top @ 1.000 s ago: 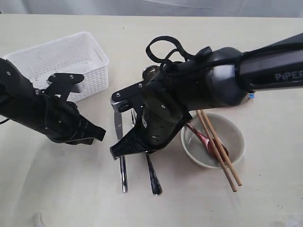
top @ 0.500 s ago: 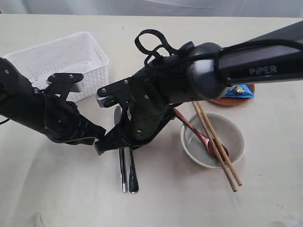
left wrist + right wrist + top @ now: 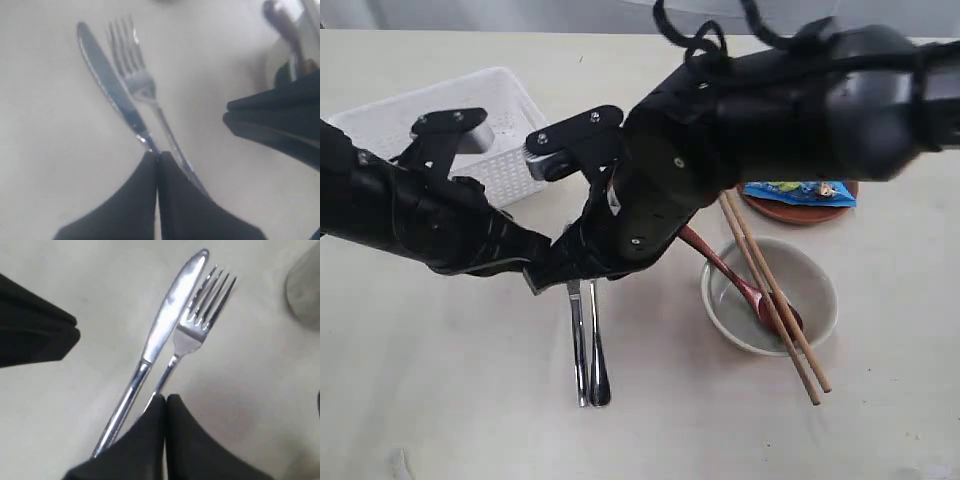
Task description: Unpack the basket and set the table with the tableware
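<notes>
The steel knife point(image 3: 580, 345) and fork point(image 3: 599, 360) lie side by side on the table point(image 3: 440, 400), handles nearly touching. My left gripper point(image 3: 546, 248) and right gripper point(image 3: 531, 282) are both shut and empty, tips close together just above the cutlery's upper ends. The left wrist view shows the knife point(image 3: 107, 82), fork point(image 3: 135, 75) and my shut left gripper point(image 3: 158, 156). The right wrist view shows the knife point(image 3: 170, 315), fork point(image 3: 197, 325) and my shut right gripper point(image 3: 166, 399). The cream bowl point(image 3: 817, 300) holds the wooden spoon point(image 3: 740, 285) and chopsticks point(image 3: 782, 325). The white basket point(image 3: 510, 110) stands back left.
A brown plate point(image 3: 800, 214) with a blue chip bag point(image 3: 795, 190) sits behind the bowl. A blurred grey shape point(image 3: 305, 290) at the right wrist view's edge may be the steel cup; it is hidden in the exterior view. The right arm spans the table's middle.
The right gripper swept left, sliding the fork up against the knife, then rose. The left arm shifted slightly up and right. Plate and chip bag came into view.
</notes>
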You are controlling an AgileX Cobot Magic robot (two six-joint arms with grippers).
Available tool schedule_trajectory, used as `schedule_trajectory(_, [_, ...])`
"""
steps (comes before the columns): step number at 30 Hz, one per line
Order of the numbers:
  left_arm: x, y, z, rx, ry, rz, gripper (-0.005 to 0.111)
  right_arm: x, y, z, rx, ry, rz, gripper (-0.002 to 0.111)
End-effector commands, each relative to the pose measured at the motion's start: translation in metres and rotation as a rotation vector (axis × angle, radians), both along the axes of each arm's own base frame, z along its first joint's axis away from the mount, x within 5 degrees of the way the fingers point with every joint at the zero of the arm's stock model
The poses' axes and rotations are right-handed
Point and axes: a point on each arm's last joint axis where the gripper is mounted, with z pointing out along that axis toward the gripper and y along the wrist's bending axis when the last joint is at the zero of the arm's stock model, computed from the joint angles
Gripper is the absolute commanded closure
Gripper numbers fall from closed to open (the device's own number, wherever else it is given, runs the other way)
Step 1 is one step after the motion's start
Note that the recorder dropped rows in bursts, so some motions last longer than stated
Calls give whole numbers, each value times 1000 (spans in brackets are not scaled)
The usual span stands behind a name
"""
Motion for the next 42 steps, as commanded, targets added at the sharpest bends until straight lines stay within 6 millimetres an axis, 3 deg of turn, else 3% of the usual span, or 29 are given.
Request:
schedule_trajectory(1, [-5,11,32,-15,-193,47,107,-15,-20,36,177,-78,-51,108])
schedule_trajectory(7, [-15,26,79,-103,-416,162,107,-41,-58,63,300,-178,-53,108])
schedule_trajectory(11, [-28,43,118,-195,-629,277,107,-67,-102,81,359,-274,-81,108])
schedule_trajectory(17, [-91,80,180,-330,-1014,300,107,-111,-186,158,641,-677,-137,108])
schedule_trajectory(21, [-138,102,201,-450,-1173,304,107,-139,-231,181,778,-857,-153,108])
schedule_trajectory(25, [-174,117,206,-484,-1291,259,107,-157,-257,189,866,-944,-165,108])
schedule_trajectory(31, [-204,123,200,-506,-1327,158,107,-169,-272,191,931,-981,-174,108])
schedule_trajectory(42, [-219,124,194,-512,-1319,81,107,-174,-279,192,960,-1000,-178,108])
